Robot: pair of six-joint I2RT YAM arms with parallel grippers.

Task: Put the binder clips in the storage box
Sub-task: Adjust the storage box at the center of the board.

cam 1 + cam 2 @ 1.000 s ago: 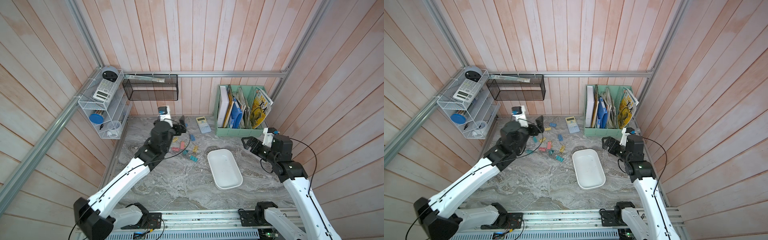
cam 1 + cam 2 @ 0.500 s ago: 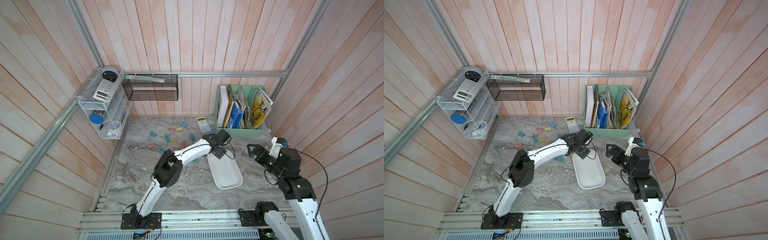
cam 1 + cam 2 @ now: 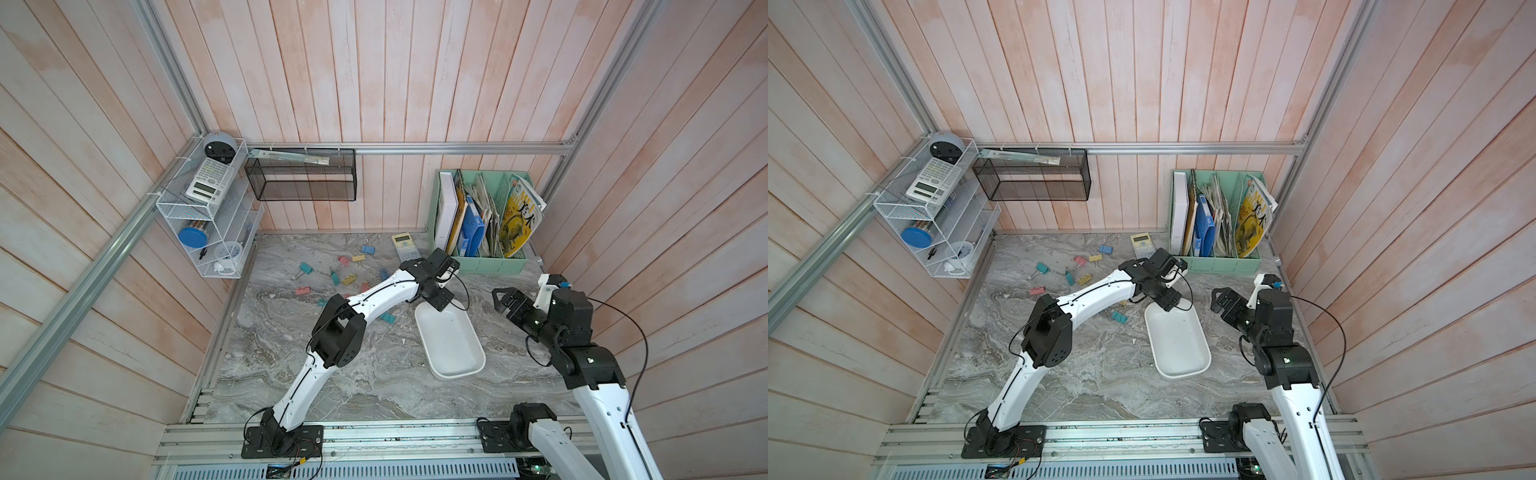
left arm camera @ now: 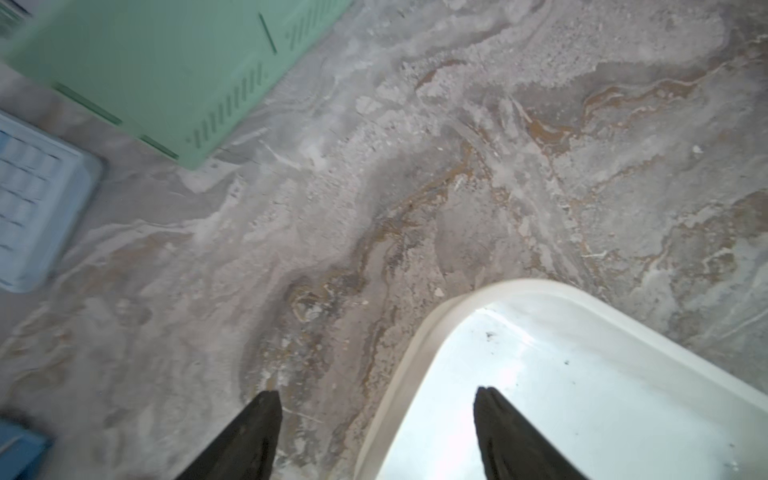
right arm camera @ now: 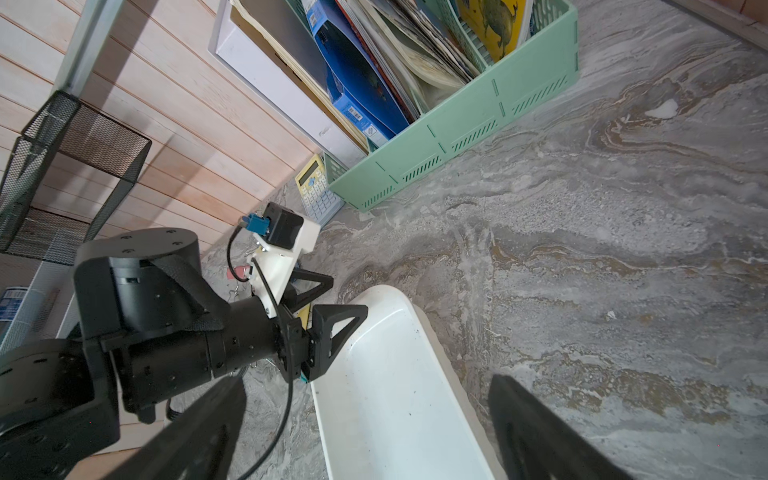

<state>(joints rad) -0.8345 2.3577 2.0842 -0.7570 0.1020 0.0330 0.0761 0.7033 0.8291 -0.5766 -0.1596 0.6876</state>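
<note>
Several pastel binder clips (image 3: 349, 278) (image 3: 1086, 279) lie scattered on the marble table, left of the storage box. The storage box (image 3: 451, 345) (image 3: 1179, 345) is a shallow white tray, and its inside shows only dark specks. My left gripper (image 3: 442, 301) (image 3: 1169, 301) (image 4: 376, 399) hangs open over the box's far corner. In the left wrist view one finger is over the box (image 4: 582, 395), the other over bare table, and the rim runs between them. My right gripper (image 3: 500, 301) (image 3: 1219, 301) (image 5: 365, 386) is open and holds nothing, right of the box (image 5: 395, 395).
A mint-green file holder (image 3: 482, 259) full of books stands at the back right. A yellow calculator (image 3: 402, 245) lies beside it. A black mesh basket (image 3: 303, 183) hangs on the back wall, and a white wire shelf (image 3: 203, 216) on the left wall.
My left arm has swung right, from over the clips to the far corner of the box. My right arm has drawn back a little to the right.
</note>
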